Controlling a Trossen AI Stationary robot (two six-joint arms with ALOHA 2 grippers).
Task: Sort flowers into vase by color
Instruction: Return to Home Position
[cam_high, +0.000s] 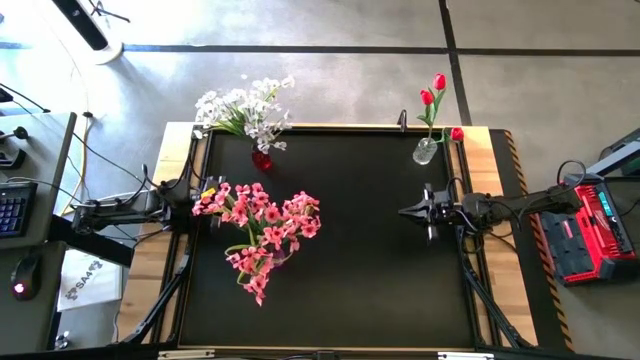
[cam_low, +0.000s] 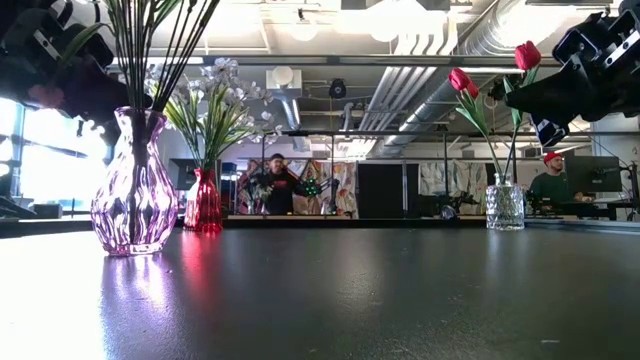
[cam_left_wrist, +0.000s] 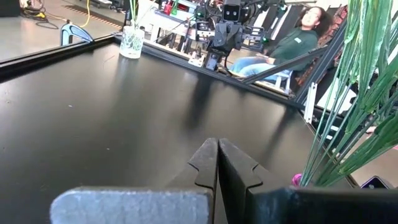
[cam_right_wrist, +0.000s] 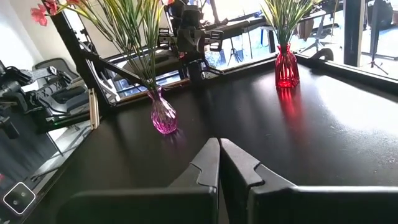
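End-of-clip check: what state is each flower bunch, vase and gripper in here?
pink flowers, standing in the upright purple vase
white flowers, standing in the upright red vase
red tulips, standing in the upright clear vase
left gripper, shut, empty, beside the pink flowers
right gripper, shut, empty, apart from the clear vase
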